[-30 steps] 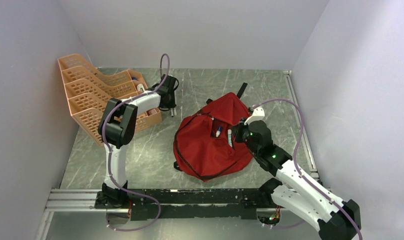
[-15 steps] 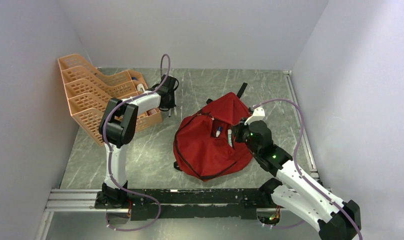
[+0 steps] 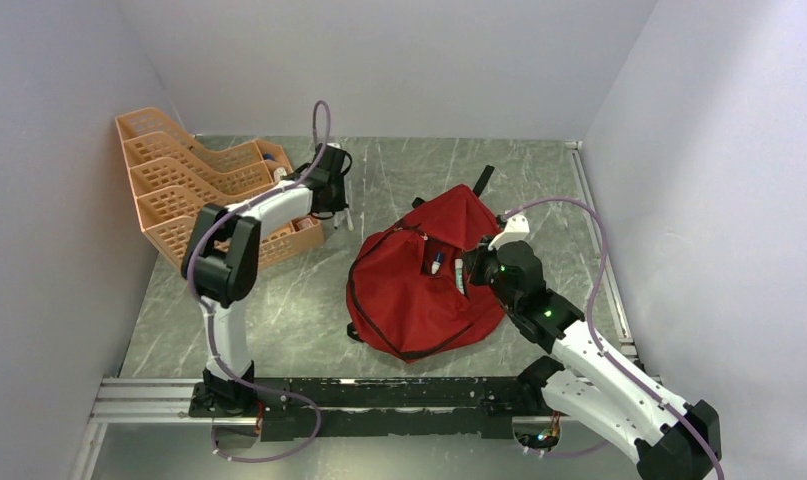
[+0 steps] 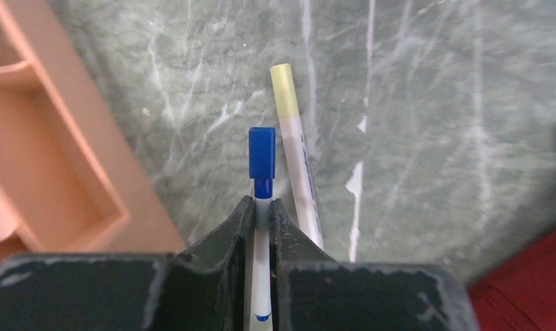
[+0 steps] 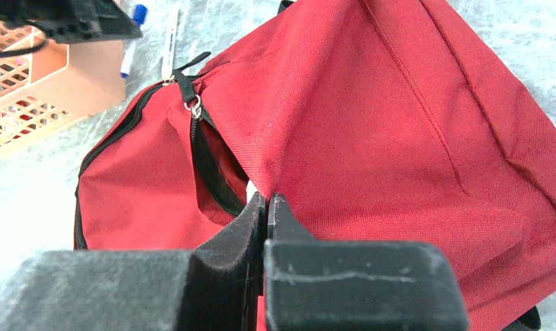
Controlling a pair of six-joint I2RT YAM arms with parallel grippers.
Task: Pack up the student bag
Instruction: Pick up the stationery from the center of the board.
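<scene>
1 red student bag, black zip agape, in right jaws' pinch; left jaws tight on blue-capped pen.

blue-capped marker barrel hidden, student bag cropped

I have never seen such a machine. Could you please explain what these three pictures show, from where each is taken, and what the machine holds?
These are two robot arms bolted at the near edge of a table. The wide picture comes from a fixed camera above and behind them; the two close pictures come from a camera on each wrist. On the table lie a red student bag and an orange rack. The left gripper is shut on a blue-capped pen; a yellow-capped pen appears to lie on the table beside it. The right gripper is shut and seems to pinch the edge of the bag's opening, where two more pens show.
</scene>
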